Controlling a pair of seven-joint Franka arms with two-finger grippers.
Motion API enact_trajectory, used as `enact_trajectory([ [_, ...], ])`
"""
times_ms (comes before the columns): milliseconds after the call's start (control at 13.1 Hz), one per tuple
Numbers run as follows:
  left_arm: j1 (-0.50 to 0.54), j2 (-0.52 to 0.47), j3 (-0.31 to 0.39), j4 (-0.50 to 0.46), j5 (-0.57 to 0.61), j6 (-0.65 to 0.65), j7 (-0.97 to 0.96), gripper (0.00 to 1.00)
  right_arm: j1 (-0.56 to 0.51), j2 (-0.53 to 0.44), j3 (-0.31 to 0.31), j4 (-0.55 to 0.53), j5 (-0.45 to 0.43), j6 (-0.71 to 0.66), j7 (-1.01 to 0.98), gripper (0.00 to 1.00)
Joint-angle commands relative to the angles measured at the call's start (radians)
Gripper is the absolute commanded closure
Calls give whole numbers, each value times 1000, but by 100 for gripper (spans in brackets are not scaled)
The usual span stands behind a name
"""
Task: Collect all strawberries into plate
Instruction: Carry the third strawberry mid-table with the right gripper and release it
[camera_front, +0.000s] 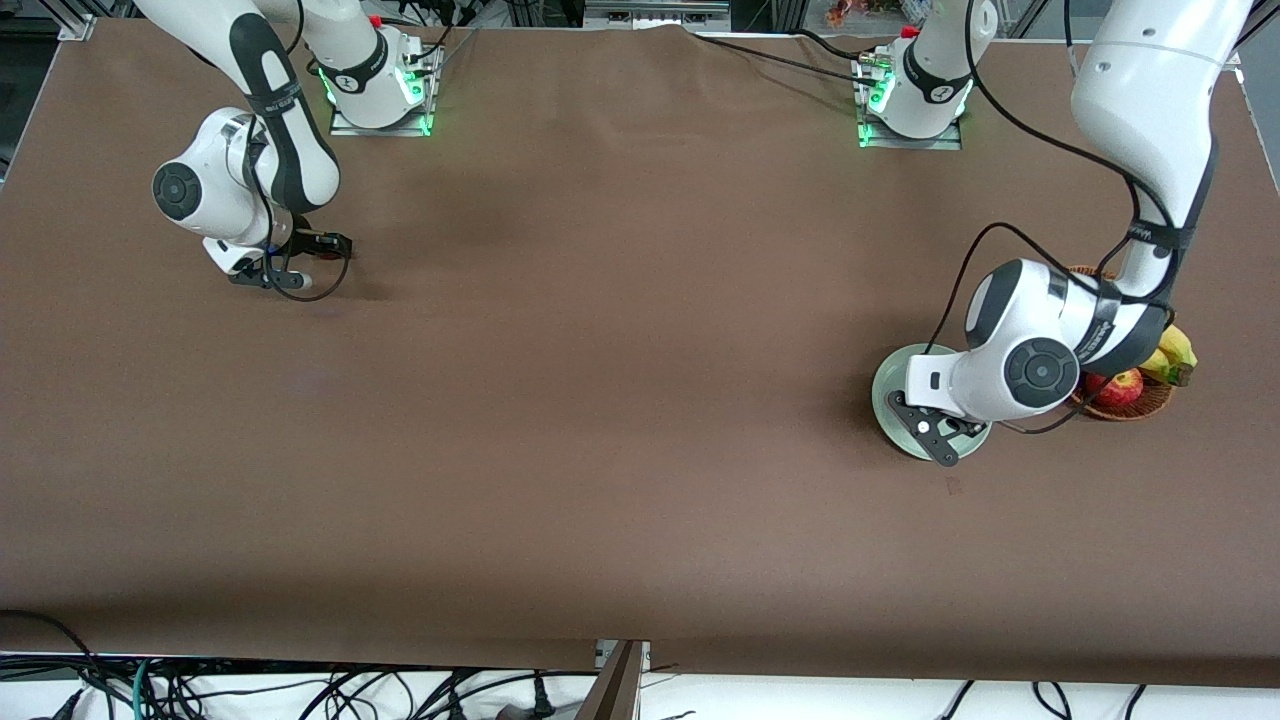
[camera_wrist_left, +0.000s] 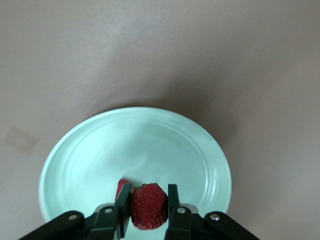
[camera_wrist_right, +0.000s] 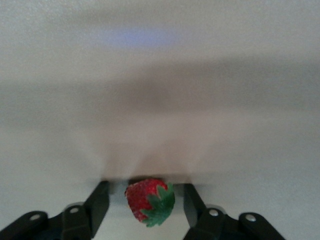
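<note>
The brown tabletop (camera_front: 620, 400) carries the mint plate (camera_wrist_left: 135, 150) toward the left arm's end, directly under the left gripper (camera_wrist_left: 146, 207), which is clenched on a strawberry (camera_wrist_left: 148, 206); a second berry (camera_wrist_left: 121, 187) lies on the plate just beside it. At the right arm's end, the right gripper (camera_wrist_right: 146, 202) stands spread around another strawberry (camera_wrist_right: 149, 201), fingers apart from it

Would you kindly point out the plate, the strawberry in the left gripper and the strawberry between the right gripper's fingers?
plate (camera_wrist_left: 150, 145), left wrist view, bare inner surface.
left gripper's strawberry (camera_wrist_left: 148, 206), left wrist view, red body.
right gripper's strawberry (camera_wrist_right: 142, 199), right wrist view, red flesh.
</note>
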Motion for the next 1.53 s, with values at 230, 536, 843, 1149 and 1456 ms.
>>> enact_trajectory([
  [230, 9, 30, -15, -10, 15, 23, 25, 0, 4, 7, 7, 5, 41, 6, -41, 81],
  [536, 14, -34, -18, -1, 6, -27, 19, 0, 10, -39, 27, 149, 47, -155, -29, 81],
  [843, 14, -105, -16, 64, -80, -176, -15, 0, 54, 15, 133, 474, 44, -315, 205, 81],
  [1149, 18, -143, -19, 137, -94, -316, -198, 0, 104, 231, 309, 897, 50, -440, 670, 81],
  [1456, 15, -164, -21, 136, -186, -331, -386, 0, 104, 512, 476, 1308, 174, -430, 1026, 80],
])
